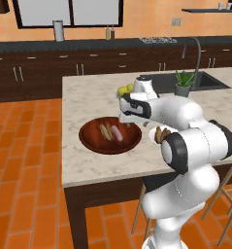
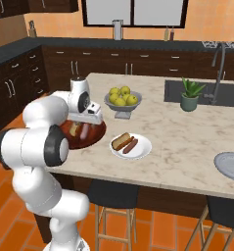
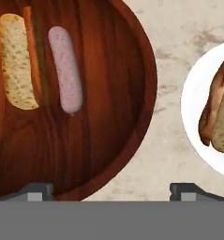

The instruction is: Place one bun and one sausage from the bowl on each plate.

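Hand view looks straight down on the wide dark red-brown wooden bowl, which takes up most of the left side. Inside it, up around 10 o'clock, lies a tan split hot-dog bun, and just beside it, toward the middle, a smooth pinkish sausage. The two lie roughly parallel and don't look like they touch. Over at 3 o'clock, the round white plate pokes in from the edge with a second orange-brown bun on it, cut off by the frame.

The tool has its two dark tips spread wide apart at the bottom, one over the bowl's rim and the other over bare marble. Nothing is between them, so it's holding nothing.

In the right base view you can see the white plate sitting on the pale marble tabletop just to the right of the bowl, carrying the bun and a reddish-brown sausage side by side. The white arm hangs over the bowl. A round grey plate sits well apart at the 3 o'clock edge, partly cut off.

Behind the white plate, at 12 o'clock from it, stands a grey bowl of yellow-green apples. A small potted green plant stands further right, near the sink.
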Available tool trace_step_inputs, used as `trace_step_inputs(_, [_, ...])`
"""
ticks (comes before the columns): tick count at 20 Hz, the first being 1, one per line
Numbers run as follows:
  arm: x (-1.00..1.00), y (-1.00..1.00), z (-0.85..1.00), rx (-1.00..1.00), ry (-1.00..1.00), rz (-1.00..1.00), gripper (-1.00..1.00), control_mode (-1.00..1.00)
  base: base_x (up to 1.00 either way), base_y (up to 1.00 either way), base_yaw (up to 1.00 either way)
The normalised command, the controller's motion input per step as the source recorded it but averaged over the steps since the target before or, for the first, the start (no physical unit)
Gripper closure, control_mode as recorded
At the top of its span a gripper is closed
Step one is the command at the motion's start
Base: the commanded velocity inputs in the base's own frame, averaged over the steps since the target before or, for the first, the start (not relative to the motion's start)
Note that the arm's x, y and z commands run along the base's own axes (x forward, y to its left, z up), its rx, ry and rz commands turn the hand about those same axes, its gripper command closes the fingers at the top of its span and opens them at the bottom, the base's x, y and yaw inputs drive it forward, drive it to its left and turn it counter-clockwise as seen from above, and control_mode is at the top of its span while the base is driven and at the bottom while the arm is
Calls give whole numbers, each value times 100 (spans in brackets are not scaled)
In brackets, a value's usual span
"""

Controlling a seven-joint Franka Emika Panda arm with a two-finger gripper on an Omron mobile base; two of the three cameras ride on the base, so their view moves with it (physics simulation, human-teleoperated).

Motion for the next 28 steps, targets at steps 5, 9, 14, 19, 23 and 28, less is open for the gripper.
trace_step_inputs(5, [91,94,-25,0,2,25,-100,-100,0,0,0])
trace_step_inputs(9, [62,9,-45,1,0,0,-100,-100,0,0,0])
trace_step_inputs(14, [27,67,-27,2,1,1,-100,-100,0,0,0])
trace_step_inputs(19, [10,24,-43,-7,0,-8,-100,-100,0,0,0])
trace_step_inputs(23, [1,16,-44,-4,0,-6,-100,-100,0,0,0])
trace_step_inputs(28, [1,11,-34,-8,0,-1,-100,-100,0,0,0])
